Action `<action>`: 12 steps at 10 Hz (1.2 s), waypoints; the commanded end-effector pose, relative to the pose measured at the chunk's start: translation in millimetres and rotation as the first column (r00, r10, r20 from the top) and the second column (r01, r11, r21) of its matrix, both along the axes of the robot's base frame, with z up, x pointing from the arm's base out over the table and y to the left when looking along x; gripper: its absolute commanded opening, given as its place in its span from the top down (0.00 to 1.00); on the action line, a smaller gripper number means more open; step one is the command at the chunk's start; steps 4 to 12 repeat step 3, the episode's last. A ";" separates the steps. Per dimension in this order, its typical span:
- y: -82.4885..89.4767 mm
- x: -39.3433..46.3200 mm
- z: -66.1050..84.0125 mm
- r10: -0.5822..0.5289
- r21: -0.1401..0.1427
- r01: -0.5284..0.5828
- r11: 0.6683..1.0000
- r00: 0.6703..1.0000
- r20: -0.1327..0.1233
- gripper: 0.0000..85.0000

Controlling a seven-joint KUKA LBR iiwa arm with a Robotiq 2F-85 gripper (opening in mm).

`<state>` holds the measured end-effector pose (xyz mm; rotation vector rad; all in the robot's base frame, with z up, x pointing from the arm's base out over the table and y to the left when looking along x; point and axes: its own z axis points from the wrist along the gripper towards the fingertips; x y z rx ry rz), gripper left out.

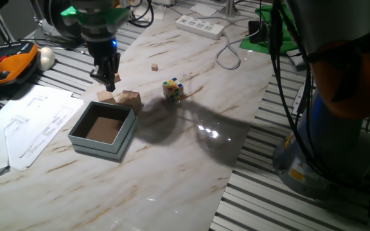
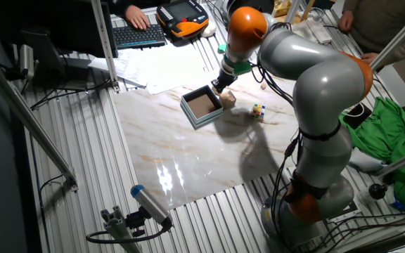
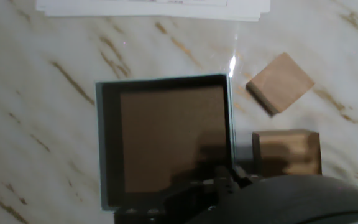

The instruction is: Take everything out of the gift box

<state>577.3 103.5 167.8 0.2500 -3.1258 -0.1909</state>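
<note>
The grey-blue gift box (image 1: pixel 103 130) sits near the table's left edge, and its brown inside is bare in the hand view (image 3: pixel 166 137). Two light-tan wooden blocks (image 1: pixel 106 97) (image 1: pixel 130 98) lie on the marble just beyond the box; the hand view shows them beside it (image 3: pixel 281 82) (image 3: pixel 286 152). The multicoloured puzzle cube (image 1: pixel 173 89) stands further right on the table, also seen in the other fixed view (image 2: pixel 259 110). My gripper (image 1: pixel 108 82) hangs well above the box's far edge, apart from it, holding nothing, with its jaws nearly closed.
White paper sheets (image 1: pixel 24 128) lie left of the box. A tiny tan cube (image 1: pixel 154 67) sits further back. A power strip (image 1: pixel 201 25) and cable lie at the far edge. An orange pendant (image 1: pixel 11 67) rests at left. A green cloth (image 2: pixel 392 126) lies beside the arm's base.
</note>
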 end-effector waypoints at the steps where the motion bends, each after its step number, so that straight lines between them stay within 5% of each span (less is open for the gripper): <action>1: 0.9 -0.4 -0.7 0.002 -0.005 -0.002 1.000 1.000 0.009 1.00; 12: 0.4 -0.4 -1.7 0.010 -0.017 -0.010 1.000 1.000 0.002 1.00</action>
